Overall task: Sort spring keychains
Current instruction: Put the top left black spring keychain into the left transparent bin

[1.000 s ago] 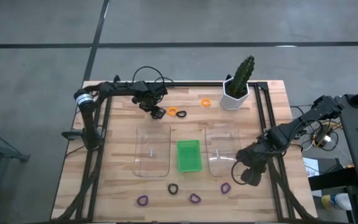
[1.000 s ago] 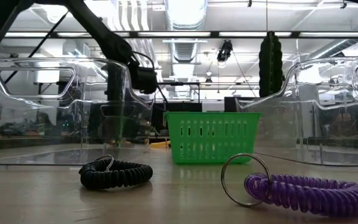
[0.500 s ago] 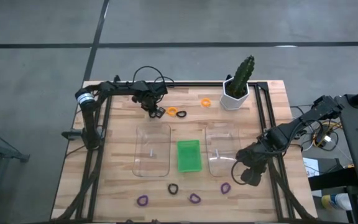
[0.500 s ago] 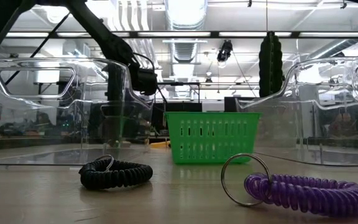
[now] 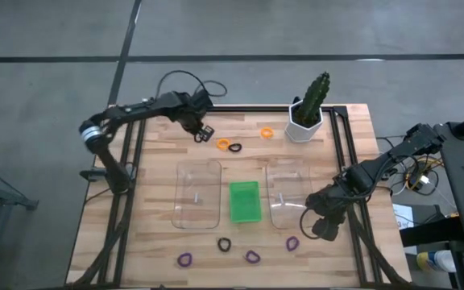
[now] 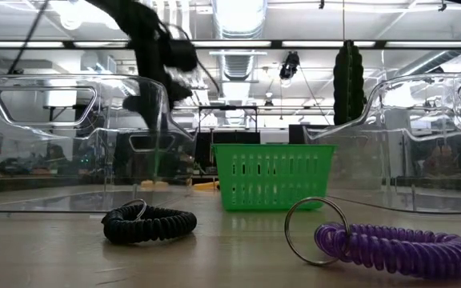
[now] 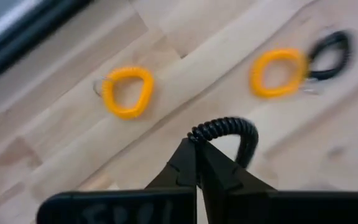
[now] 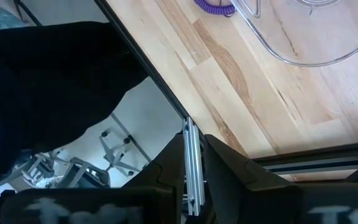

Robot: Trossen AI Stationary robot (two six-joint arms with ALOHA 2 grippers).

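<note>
Since a second ago, your left claw (image 7: 196, 163) clenched a black keychain (image 7: 225, 130) and lifted toward upper left; it's probably light and springy, so grip the coil.

Middle of table (image 5: 151, 242): small tray (image 5: 245, 201), flanked left and right by two larger trays (image 5: 197, 193). Behind them, near the far edge: two keychains (image 5: 229, 146) touching, a third keychain (image 5: 267, 132) further right, then potted plant (image 5: 308, 109) at the far right. Before the trays, along the near edge: row of four keychains (image 5: 238, 246). Left claw (image 5: 201, 131) above the far left, pinched on a keychain (image 7: 229, 130). Right claw (image 5: 322, 228) at the right edge.
</note>
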